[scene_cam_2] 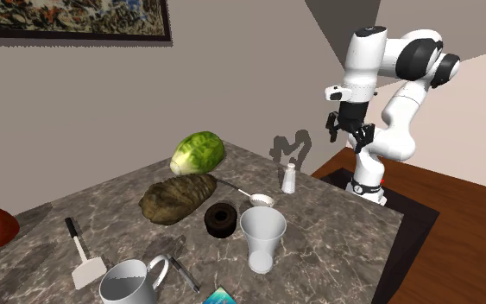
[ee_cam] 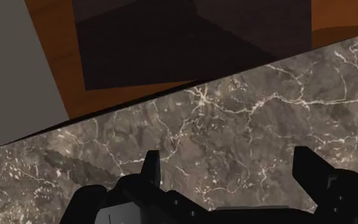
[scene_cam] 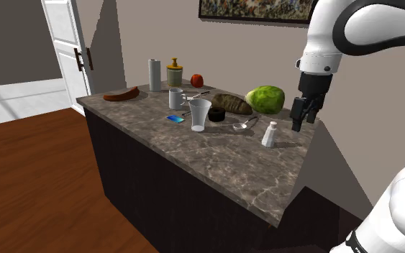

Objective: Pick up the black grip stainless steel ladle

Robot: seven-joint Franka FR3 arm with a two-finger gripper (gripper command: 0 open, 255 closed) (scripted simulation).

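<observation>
The ladle [scene_cam: 243,125] is small and shiny; it lies on the dark marbled counter [scene_cam: 215,154] between a clear cup [scene_cam: 200,115] and a white shaker [scene_cam: 269,134]. In the second exterior view the ladle [scene_cam_2: 259,199] has its bowl beside the cup and its thin handle running toward the bread loaf [scene_cam_2: 179,198]. My black gripper [scene_cam: 303,115] hangs open above the counter's end nearest the stand, apart from the ladle and past the shaker. In the wrist view the fingers [ee_cam: 151,167] stand wide apart over bare marble [ee_cam: 234,121], with nothing between them.
A lettuce [scene_cam: 265,99], a black ring [scene_cam: 217,115], a mug [scene_cam: 175,98], a phone [scene_cam: 175,118], a spatula [scene_cam_2: 81,255], a red fruit [scene_cam: 196,80], a pump bottle [scene_cam: 175,73] and a tall cylinder [scene_cam: 155,75] crowd the counter. The wall runs right behind it.
</observation>
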